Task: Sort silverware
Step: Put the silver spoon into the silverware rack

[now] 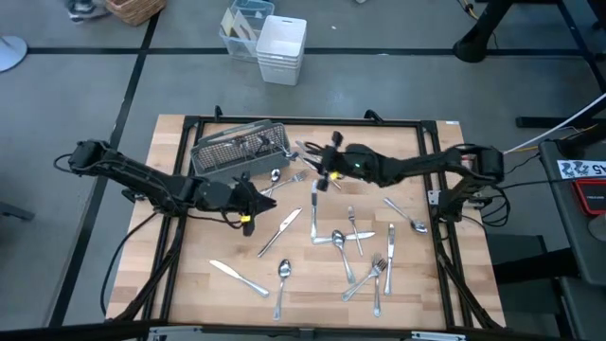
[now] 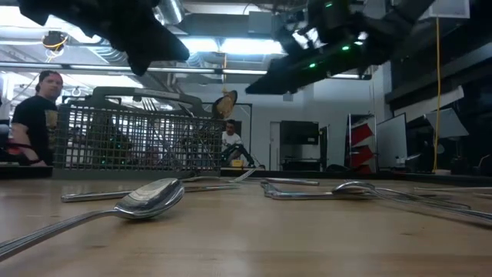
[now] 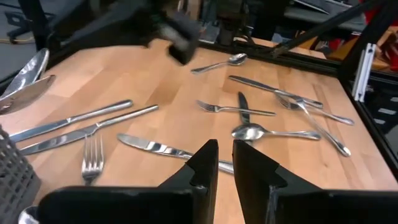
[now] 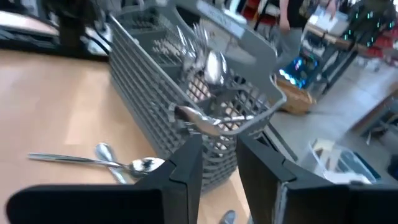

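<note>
While silverware (image 1: 346,248) scattered, caddy (image 1: 239,147) nearby

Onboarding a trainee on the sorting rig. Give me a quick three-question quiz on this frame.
1. True or false: the wire-mesh caddy is empty.
2. Which claw is at the caddy: A left, B right?
3. What piece lies nearest the low camera?

Key:
1. False, silverware stands in it.
2. B, the right claw.
3. A spoon.

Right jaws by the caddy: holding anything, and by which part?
No: the right gripper is empty, beside the caddy. Left gripper holds nothing.
</note>
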